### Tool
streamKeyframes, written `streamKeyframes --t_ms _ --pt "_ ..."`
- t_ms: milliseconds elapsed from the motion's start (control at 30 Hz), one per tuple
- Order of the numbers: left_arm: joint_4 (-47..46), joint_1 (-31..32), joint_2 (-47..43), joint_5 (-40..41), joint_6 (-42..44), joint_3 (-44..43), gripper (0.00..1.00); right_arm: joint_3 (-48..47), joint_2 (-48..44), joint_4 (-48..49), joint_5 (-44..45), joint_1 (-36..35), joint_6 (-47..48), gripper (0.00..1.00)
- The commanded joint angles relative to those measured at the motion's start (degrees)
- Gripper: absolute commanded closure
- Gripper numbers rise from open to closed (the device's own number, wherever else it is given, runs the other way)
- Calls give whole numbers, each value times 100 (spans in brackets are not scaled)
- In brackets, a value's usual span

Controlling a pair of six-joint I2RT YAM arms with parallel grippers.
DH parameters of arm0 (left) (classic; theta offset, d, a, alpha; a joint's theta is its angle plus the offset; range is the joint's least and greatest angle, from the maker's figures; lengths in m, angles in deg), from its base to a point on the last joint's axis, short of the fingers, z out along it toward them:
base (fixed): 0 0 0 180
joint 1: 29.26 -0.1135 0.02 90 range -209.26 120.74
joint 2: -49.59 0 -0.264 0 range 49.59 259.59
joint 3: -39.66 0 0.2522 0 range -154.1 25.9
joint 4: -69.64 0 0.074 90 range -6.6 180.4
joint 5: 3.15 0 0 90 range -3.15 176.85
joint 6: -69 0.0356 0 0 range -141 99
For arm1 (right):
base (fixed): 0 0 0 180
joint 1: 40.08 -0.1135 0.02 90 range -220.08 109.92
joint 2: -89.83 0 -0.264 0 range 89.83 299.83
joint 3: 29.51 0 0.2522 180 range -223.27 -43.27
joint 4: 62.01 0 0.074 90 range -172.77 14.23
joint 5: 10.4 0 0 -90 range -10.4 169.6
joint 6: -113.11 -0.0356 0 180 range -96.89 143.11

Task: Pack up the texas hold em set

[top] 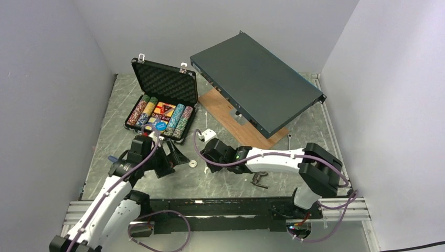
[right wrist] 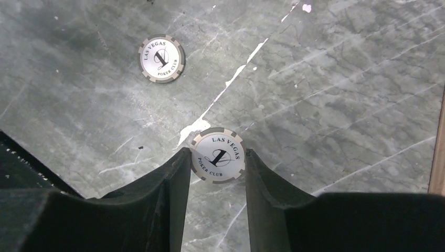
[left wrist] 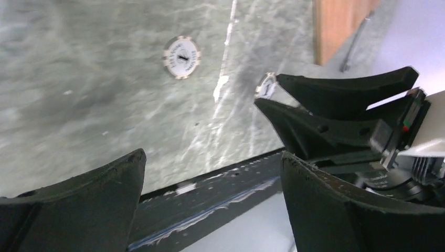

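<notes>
The black briefcase [top: 163, 100] stands open at the back left, with grey foam in its lid and rows of coloured chips in its base. My right gripper [right wrist: 218, 153] is shut on the edges of a white "1" chip [right wrist: 218, 157], close to the tabletop. It also shows in the left wrist view [left wrist: 273, 94]. A second white chip [right wrist: 161, 59] lies flat on the table, also seen in the top view [top: 192, 163] and the left wrist view [left wrist: 181, 56]. My left gripper [left wrist: 212, 168] is open and empty, just left of that chip [top: 176, 156].
A large flat dark-grey box [top: 257, 81] rests tilted on a wooden board [top: 231, 118] at the back right. Black pliers [top: 258, 180] lie near the right arm. The black front rail [left wrist: 210, 194] runs along the table's near edge.
</notes>
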Motion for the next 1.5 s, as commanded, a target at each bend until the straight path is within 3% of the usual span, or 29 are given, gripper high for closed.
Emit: streamKeyframes --t_ms 0,233,633,1200,1467 --pt "-2113 -376 458 -2020 -174 521 2 148 -468 440 -117 43 70 64" --pt "-3343 -403 1351 -2801 -124 651 6 225 -846 581 -456 49 50 63" --pt "-3572 -385 2166 -3211 314 555 29 76 -977 610 -805 54 198 63" --pt "-4696 104 3113 -3545 103 664 42 -98 -940 674 -1090 39 291 64" --pt "-4988 400 3415 -3655 -33 645 54 -109 -908 711 -1041 -5 261 64"
